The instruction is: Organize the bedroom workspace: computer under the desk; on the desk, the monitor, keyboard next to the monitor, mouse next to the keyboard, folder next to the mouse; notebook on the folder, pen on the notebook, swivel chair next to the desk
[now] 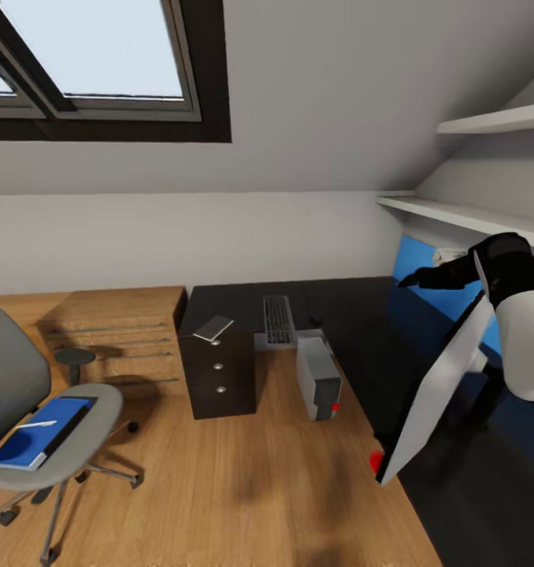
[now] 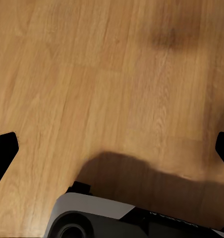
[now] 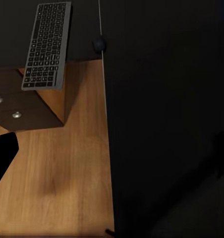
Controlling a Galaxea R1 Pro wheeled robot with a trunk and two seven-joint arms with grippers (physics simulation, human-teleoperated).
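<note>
Monitor (image 1: 436, 394) tilted over desk (image 1: 361, 303) right wing, white back showing, long axis diagonal, right tool in view at its upper end, grip unclear. Keyboard (image 1: 279, 319) lengthwise on desk. Left tool (image 2: 112, 148) spread wide above floor (image 2: 92, 74).

1. The floor (image 1: 243, 472) is warm oak-toned wood planking with visible grain and a soft satin sheen.
2. The table (image 1: 354, 307) has a smooth black top, glossy enough to carry faint reflections; its drawer unit (image 1: 222, 374) is dark matt wood-look with small round silvery metal knobs.
3. The swivel chair (image 1: 31, 409) wears grey woven cloth, with dark padded armrests and a shiny chrome base.
4. The folder (image 1: 38, 433) looks like smooth, bright blue plastic or card.
5. The monitor (image 1: 440, 386) shows a plain matt white back.
6. The computer (image 1: 318, 378) is light grey with a dull finish.
7. The keyboard (image 3: 47, 44) is dark grey with low matt keys.
8. The low chest (image 1: 117, 331) is pale oak with slim metallic bar handles.
</note>
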